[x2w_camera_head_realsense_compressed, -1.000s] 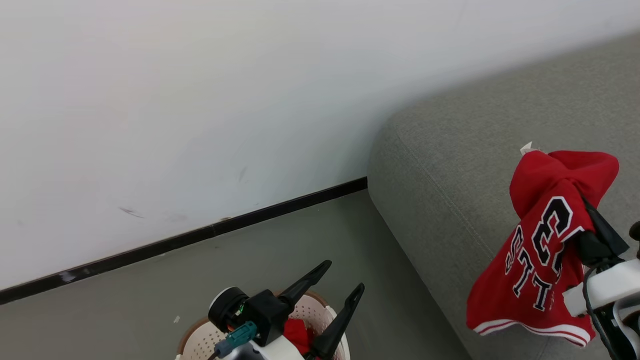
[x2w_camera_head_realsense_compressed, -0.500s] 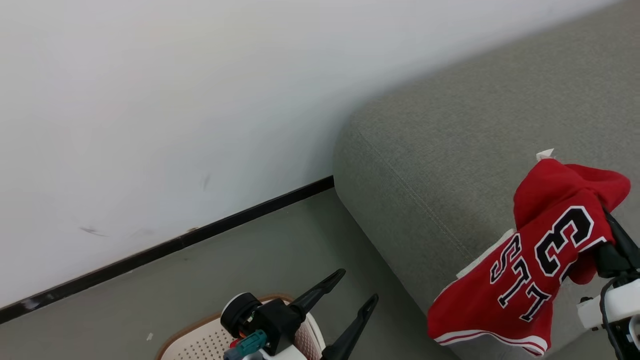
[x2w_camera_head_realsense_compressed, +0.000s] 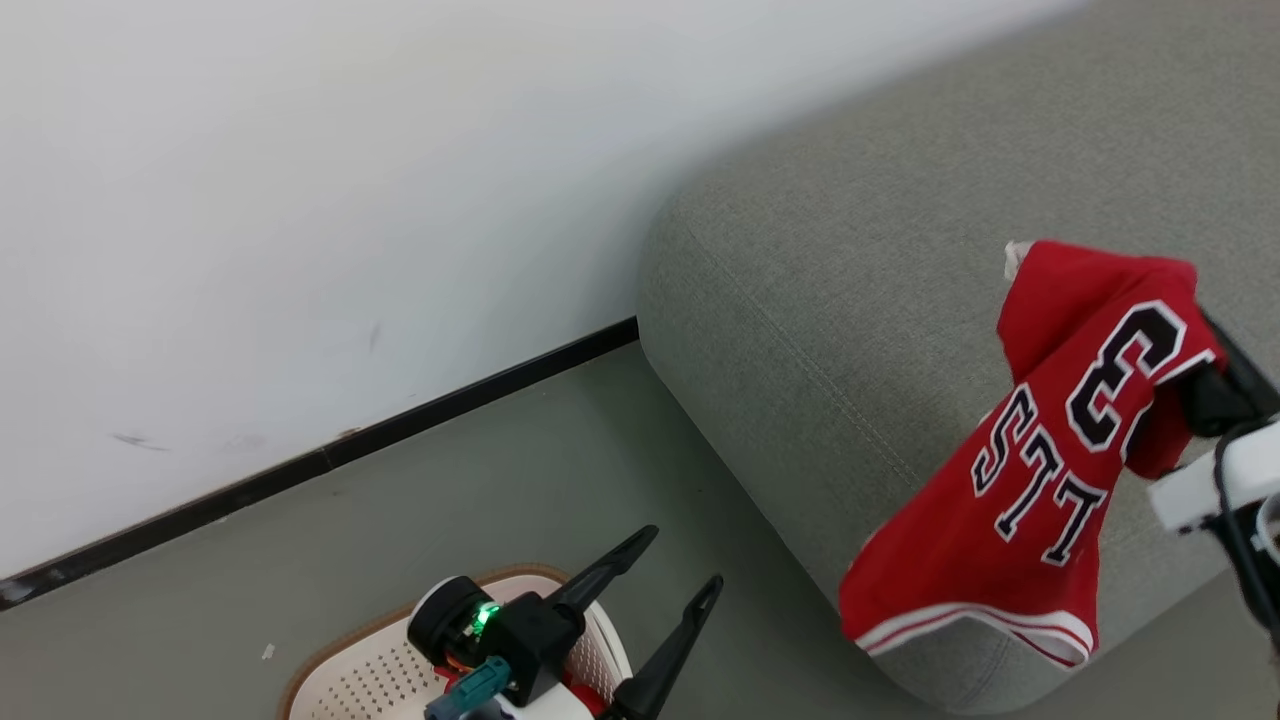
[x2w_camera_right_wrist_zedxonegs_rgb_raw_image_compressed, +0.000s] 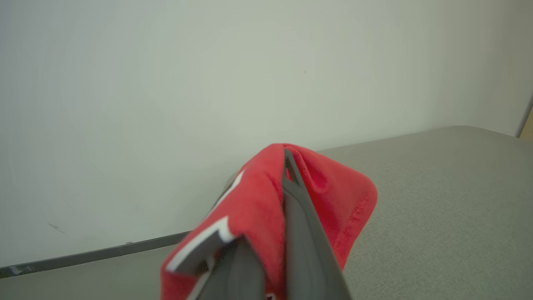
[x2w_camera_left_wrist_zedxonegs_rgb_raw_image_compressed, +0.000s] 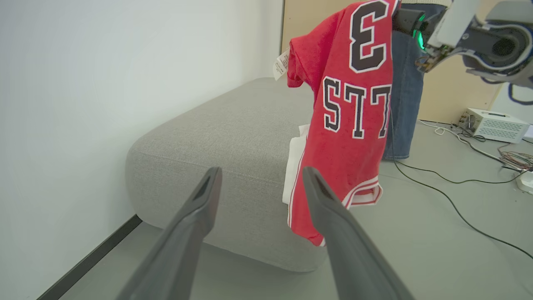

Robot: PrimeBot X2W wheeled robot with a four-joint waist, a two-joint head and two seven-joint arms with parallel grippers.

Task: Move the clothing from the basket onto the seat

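A red jersey (x2w_camera_head_realsense_compressed: 1040, 450) with dark "3" and lettering hangs from my right gripper (x2w_camera_head_realsense_compressed: 1205, 375), which is shut on its upper fold. It dangles over the front corner of the grey sofa (x2w_camera_head_realsense_compressed: 850, 250), its striped hem at the sofa's edge. The right wrist view has the red cloth (x2w_camera_right_wrist_zedxonegs_rgb_raw_image_compressed: 258, 216) wrapped around the closed fingers (x2w_camera_right_wrist_zedxonegs_rgb_raw_image_compressed: 291, 208). My left gripper (x2w_camera_head_realsense_compressed: 683, 558) is open and holds nothing, above the white perforated basket (x2w_camera_head_realsense_compressed: 345, 675). A sliver of red (x2w_camera_head_realsense_compressed: 592, 706) shows inside the basket, mostly hidden by my wrist. In the left wrist view, the jersey (x2w_camera_left_wrist_zedxonegs_rgb_raw_image_compressed: 354, 125) hangs beyond the gripper (x2w_camera_left_wrist_zedxonegs_rgb_raw_image_compressed: 262, 173).
A white wall with a black baseboard (x2w_camera_head_realsense_compressed: 400, 440) runs behind the grey floor (x2w_camera_head_realsense_compressed: 500, 480). In the left wrist view a person's jeans leg (x2w_camera_left_wrist_zedxonegs_rgb_raw_image_compressed: 402, 96) stands past the sofa (x2w_camera_left_wrist_zedxonegs_rgb_raw_image_compressed: 233, 125), with cables (x2w_camera_left_wrist_zedxonegs_rgb_raw_image_compressed: 449, 196) and a white box (x2w_camera_left_wrist_zedxonegs_rgb_raw_image_compressed: 493, 125) on the floor.
The camera has shifted. My right gripper has lifted the jersey higher and farther over the sofa. The left gripper stays open above the basket.
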